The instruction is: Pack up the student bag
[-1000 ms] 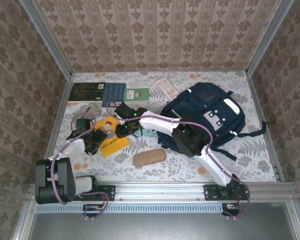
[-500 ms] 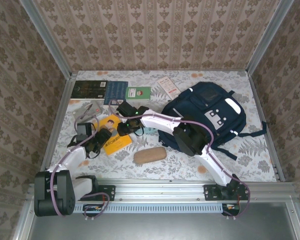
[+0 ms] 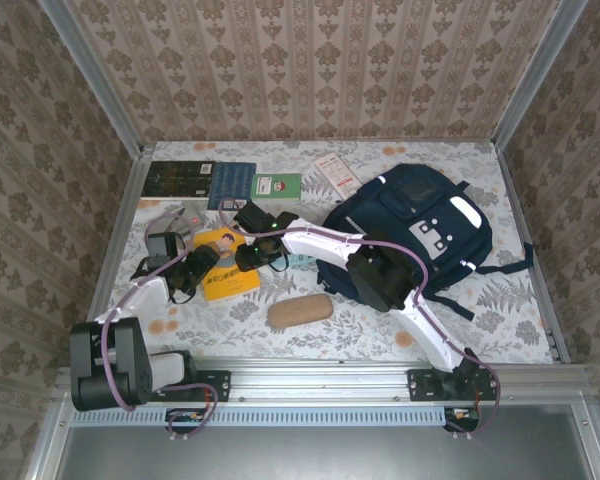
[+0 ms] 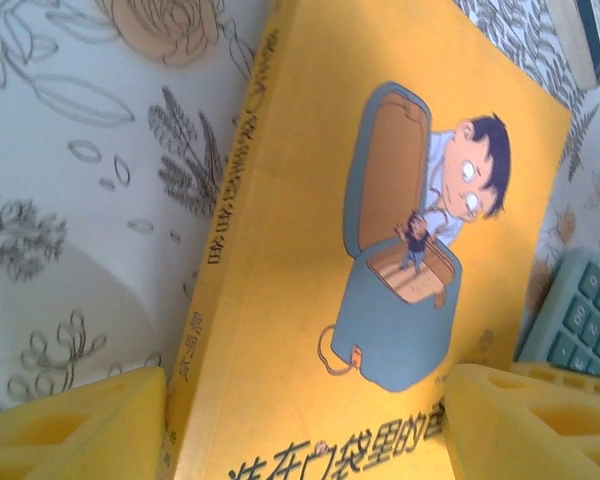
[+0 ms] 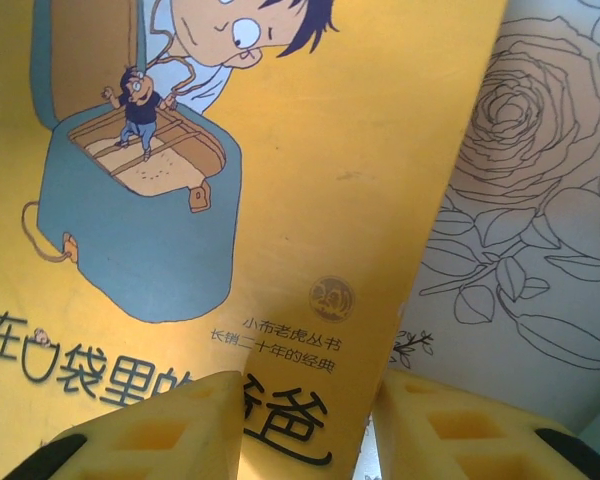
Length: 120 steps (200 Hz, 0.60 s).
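The student bag (image 3: 425, 215), navy with white patches, lies at the right of the table. A yellow book (image 3: 230, 284) with a cartoon boy on its cover lies left of centre. My right gripper (image 3: 248, 258) is part open at the book's (image 5: 310, 200) right corner; one pad (image 5: 160, 430) sits on the cover and the other past the edge, midway (image 5: 305, 430). My left gripper (image 3: 202, 268) stands open at the book's (image 4: 310, 250) left edge, midway (image 4: 305, 430): one finger lies beside the spine, the other over the cover's far corner.
A teal calculator (image 4: 580, 310) lies just right of the book. A brown case (image 3: 300, 312) sits in front. Several books (image 3: 232, 182) and a booklet (image 3: 333, 175) line the back edge. A grey case (image 3: 170, 215) lies at the left.
My left gripper has moved up and toward the back at the book's left edge. The book has shifted a little toward the back. The right arm has barely moved.
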### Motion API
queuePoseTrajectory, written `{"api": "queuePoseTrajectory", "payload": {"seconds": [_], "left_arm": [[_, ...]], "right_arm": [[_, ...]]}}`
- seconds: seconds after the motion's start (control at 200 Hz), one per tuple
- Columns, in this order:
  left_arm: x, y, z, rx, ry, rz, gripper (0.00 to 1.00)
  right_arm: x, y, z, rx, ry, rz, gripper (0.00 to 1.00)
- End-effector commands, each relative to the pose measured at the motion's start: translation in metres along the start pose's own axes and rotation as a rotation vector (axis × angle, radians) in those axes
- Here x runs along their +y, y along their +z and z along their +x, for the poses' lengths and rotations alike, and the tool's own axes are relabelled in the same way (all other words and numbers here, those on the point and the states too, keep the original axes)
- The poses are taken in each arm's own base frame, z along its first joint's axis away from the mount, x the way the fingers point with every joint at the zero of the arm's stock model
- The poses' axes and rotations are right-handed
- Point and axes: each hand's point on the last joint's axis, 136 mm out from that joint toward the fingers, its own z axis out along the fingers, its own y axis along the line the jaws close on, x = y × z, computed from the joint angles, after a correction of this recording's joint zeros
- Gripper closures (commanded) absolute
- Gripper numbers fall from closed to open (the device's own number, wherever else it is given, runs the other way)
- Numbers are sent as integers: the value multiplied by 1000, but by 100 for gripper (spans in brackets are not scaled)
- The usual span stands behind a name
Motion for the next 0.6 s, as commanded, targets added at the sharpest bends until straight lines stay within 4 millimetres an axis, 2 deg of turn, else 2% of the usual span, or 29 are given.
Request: {"api": "queuePoseTrajectory", "payload": {"seconds": [0.0,0.14,0.32,0.425,0.595], "left_arm": [[-11,8,0,27,-4,42,26],[36,8,21,78,-84,-161,27],[86,-13,53,99,-196,-364,26],[104,-29,64,73,-247,-427,26],[120,-47,75,54,-297,-474,26]], "right_arm": [[10,-3,21,63,-10,-17,62],[12,-5,23,62,-9,-21,62],[13,-8,23,56,-9,-26,61],[14,-9,22,54,-9,-33,61],[16,-9,23,55,-12,-42,61]]}}
